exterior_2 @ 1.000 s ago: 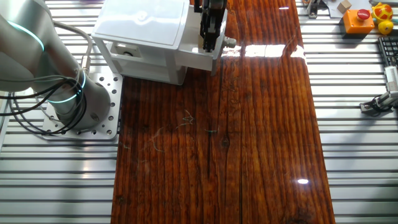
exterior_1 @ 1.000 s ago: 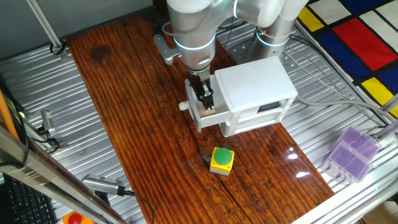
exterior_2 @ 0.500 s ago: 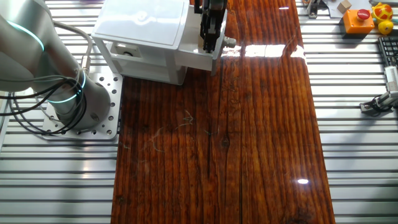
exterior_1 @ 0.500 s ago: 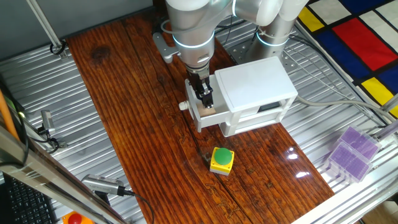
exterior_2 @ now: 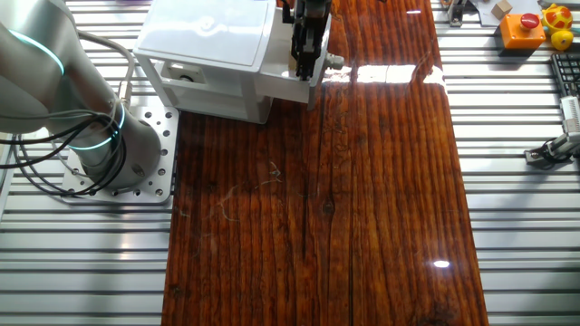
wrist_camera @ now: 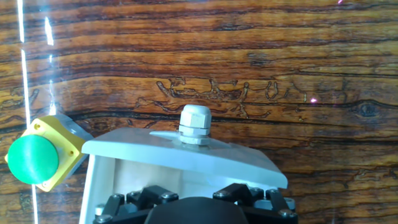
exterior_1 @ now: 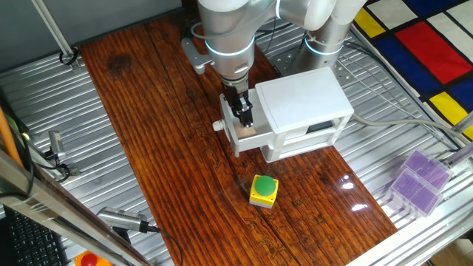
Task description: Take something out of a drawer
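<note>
The white box cabinet [exterior_1: 299, 100] stands on the wooden table with its upper drawer [exterior_1: 230, 139] pulled out, round knob [exterior_1: 218, 125] in front. My gripper [exterior_1: 244, 123] reaches down into the drawer from above. A small tan cube [exterior_1: 247, 131] shows right at its fingertips, inside the drawer. In the other fixed view the gripper [exterior_2: 304, 65] stands in the drawer [exterior_2: 317, 81] and the cube is hidden. The hand view shows the drawer front [wrist_camera: 186, 152], its knob [wrist_camera: 194, 124] and my black fingers [wrist_camera: 146, 198]; the cube is hidden there.
A yellow box with a green button [exterior_1: 263, 189] sits on the wood in front of the drawer, also in the hand view [wrist_camera: 37, 158]. A purple box [exterior_1: 417, 181] lies on the metal slats at right. The arm's base [exterior_2: 118, 154] is beside the cabinet.
The gripper has stayed at the same height inside the drawer, and the tan cube now shows at its tips. The drawer and the yellow box have not moved.
</note>
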Controlling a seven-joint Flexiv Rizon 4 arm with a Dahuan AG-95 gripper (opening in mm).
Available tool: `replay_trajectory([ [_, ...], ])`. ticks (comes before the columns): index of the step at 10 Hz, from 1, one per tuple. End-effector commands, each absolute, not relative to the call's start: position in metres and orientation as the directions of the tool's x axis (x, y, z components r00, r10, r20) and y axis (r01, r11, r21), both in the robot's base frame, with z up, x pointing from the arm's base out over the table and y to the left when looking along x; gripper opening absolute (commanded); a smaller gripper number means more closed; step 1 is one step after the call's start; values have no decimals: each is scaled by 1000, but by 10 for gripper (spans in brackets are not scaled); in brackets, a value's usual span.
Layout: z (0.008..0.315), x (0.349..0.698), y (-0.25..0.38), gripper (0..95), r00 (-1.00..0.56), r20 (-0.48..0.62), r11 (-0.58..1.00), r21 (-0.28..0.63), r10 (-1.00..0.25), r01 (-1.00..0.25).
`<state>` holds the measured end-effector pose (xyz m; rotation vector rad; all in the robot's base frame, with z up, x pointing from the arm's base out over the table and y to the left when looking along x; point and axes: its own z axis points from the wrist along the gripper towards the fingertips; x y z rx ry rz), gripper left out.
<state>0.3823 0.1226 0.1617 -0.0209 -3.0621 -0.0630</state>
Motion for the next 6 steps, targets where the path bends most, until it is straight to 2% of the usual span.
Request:
replay_trajectory([
  [1, 162, 382, 123, 760, -997, 75, 999, 41, 9, 12],
  [2, 160, 382, 123, 570, -997, 73, 999, 38, 12, 15],
  [3, 160, 382, 123, 570, -997, 71, 999, 38, 18, 21],
  [5, 160, 382, 123, 190, -997, 71, 999, 39, 27, 29],
  [6, 160, 382, 123, 190, -997, 72, 999, 42, 29, 32],
])
